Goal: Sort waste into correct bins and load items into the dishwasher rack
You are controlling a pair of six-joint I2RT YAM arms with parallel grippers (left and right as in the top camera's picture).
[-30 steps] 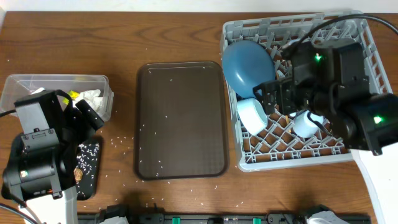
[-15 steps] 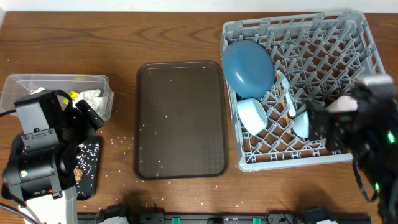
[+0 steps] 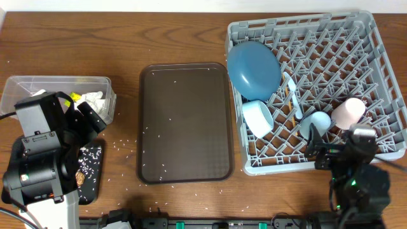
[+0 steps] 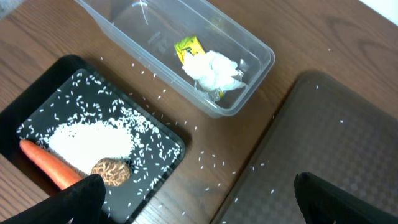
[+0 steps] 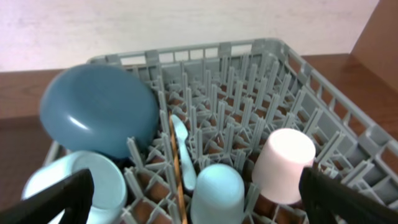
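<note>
Right claw (image 5: 199,200): fingers spread wide, nothing between them. My arm is raised at the front right of the table (image 3: 76,38), over the near part of the rack (image 3: 299,20).

In the rack:
- 1 light blue cup (image 5: 217,190), nearest the claw
- 1 pink cup (image 5: 283,163), just beside it
- 1 pale blue spoon (image 5: 182,149)
- 1 chopstick (image 5: 177,168), along the spoon
- 1 bowl (image 5: 93,186), on its side
- 1 blue bowl (image 5: 99,109), leaning behind the other bowl

Left claw (image 4: 205,202): fingers wide apart, empty. That arm is raised at the front left, over the black tray (image 4: 43,106).

- Black tray: 1 carrot (image 4: 50,165), 1 brown lump (image 4: 112,171) touching it, 1 rice pile (image 4: 90,140), with loose grains around.
- Clear tub (image 4: 112,18): 1 crumpled paper (image 4: 214,70), 1 yellow-green wrapper (image 4: 188,48).
- Between the tub and the rack: 1 brown serving tray (image 3: 184,121).
</note>
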